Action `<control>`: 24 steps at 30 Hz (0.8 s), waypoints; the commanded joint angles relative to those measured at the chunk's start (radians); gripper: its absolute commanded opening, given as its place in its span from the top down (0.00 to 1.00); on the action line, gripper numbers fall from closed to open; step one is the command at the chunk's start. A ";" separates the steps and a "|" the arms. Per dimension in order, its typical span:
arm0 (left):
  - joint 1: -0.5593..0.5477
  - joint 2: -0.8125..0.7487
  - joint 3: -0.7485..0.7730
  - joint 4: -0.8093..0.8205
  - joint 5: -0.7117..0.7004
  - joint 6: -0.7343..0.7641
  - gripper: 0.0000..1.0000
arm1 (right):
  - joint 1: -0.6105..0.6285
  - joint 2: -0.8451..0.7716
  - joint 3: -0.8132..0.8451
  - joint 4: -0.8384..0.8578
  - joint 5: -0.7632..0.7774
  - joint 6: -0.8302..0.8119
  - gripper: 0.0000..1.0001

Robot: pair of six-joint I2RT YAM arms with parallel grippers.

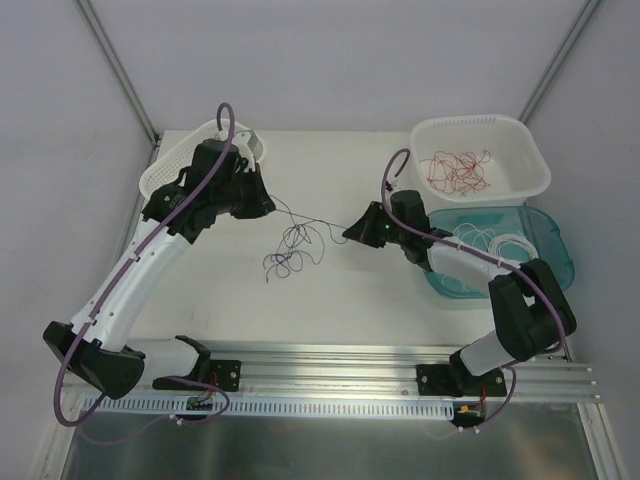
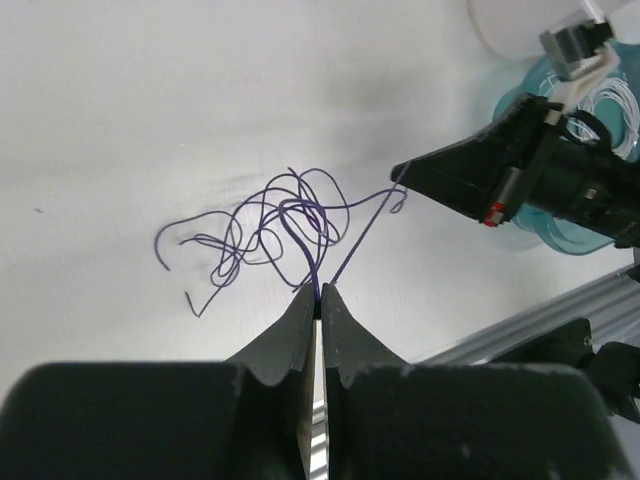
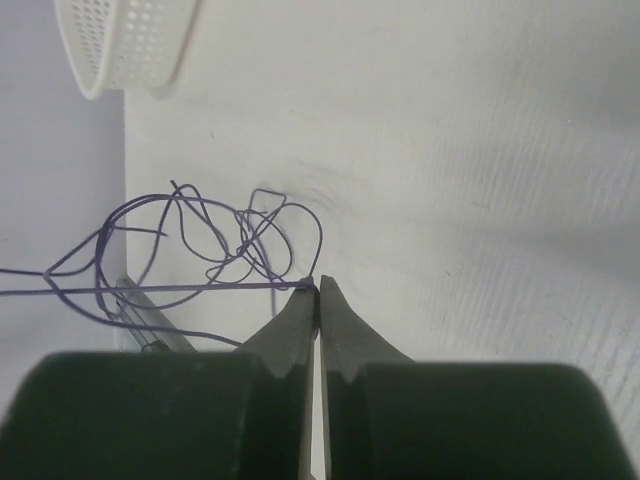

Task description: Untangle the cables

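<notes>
Purple cables [image 2: 285, 222] stretch between left gripper [image 2: 318, 296] and right gripper [image 3: 317, 288].

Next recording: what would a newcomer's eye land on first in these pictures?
Mid-table, the left gripper and right gripper face each other, each shut on a thin purple strand stretched between them, a curly purple tangle trailing from it. At far right, red wires lie in a white basket and white wires in a teal tub.

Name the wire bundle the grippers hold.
The dark purple cables on the table; red ones lie in the white bin, white ones in the teal bin.
</notes>
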 commanded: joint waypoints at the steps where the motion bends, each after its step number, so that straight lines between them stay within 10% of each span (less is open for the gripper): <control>1: 0.068 -0.135 0.173 -0.044 -0.211 0.135 1.00 | -0.108 -0.014 -0.068 -0.287 0.222 -0.088 0.99; 6: 0.069 -0.123 0.212 -0.055 -0.356 0.212 1.00 | -0.130 -0.142 -0.017 -0.419 0.215 -0.152 0.99; 14: 0.063 -0.025 0.099 0.045 0.101 0.122 1.00 | -0.101 -0.271 0.230 -0.527 0.043 -0.283 0.99; 19: 0.037 0.014 0.034 0.118 0.109 0.146 0.99 | -0.073 -0.274 0.363 -0.578 -0.014 -0.304 0.99; 24: 0.037 0.041 -0.110 0.195 0.072 0.174 0.54 | -0.065 -0.321 0.422 -0.590 -0.080 -0.326 0.99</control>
